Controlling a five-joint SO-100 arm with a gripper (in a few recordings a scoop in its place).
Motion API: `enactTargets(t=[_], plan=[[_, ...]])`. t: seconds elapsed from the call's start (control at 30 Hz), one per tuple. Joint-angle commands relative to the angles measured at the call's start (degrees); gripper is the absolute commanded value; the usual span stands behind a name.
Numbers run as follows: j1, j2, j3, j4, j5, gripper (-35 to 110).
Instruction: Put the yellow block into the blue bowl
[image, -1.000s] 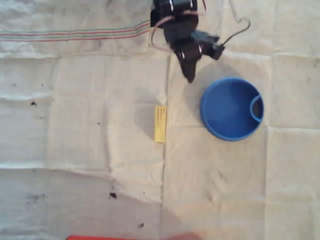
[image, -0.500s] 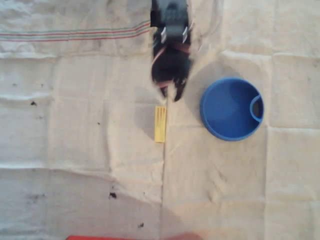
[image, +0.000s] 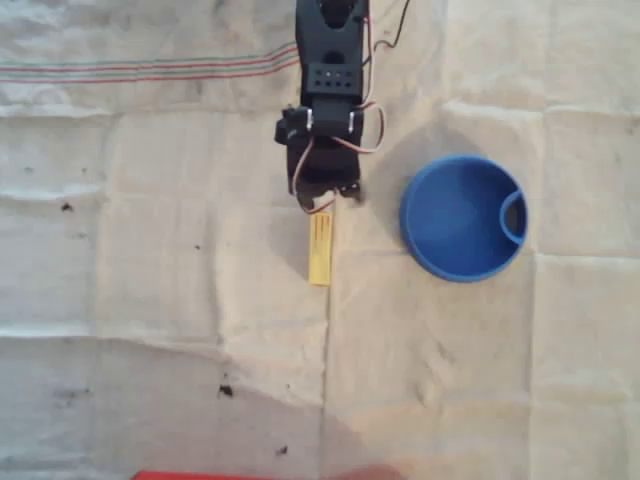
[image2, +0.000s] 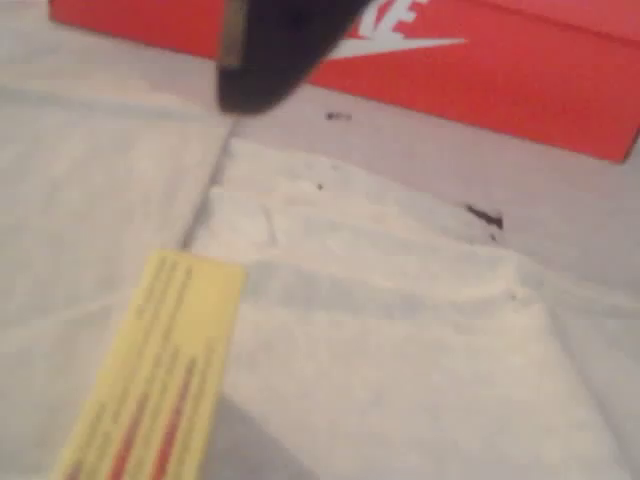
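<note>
On the creased cloth (image: 150, 300), yellow block (image: 320, 248) flat, pale, faint lines on top, long axis up-down in overhead view, left of blue bowl (image: 462, 217), gripper (image: 327, 197) at its upper end, jaw spread unclear.

My black robot arm with its loose wires

From above, my arm (image: 328, 90) sits at the top middle of the picture: it is black and blocky, with a row of small holes on a flat plate and little white marks on its sides. Thin red, white and dark wires (image: 365, 125) loop out on its right. In the wrist view, one dark, rounded finger (image2: 275, 45) shows at the top left, blurry.
</note>
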Motion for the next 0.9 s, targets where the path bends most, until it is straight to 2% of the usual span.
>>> enactTargets(t=[0.0, 0.2, 0.43, 0.87], plan=[[0.35, 1.14, -3.96, -0.09, -0.53, 34], [1.23, -3.08, -4.57, -0.88, -0.62, 32], [4.13, -8.44, -4.04, -8.26, -1.14, 32], [3.52, -17.14, -4.04, -14.85, -0.53, 32]])
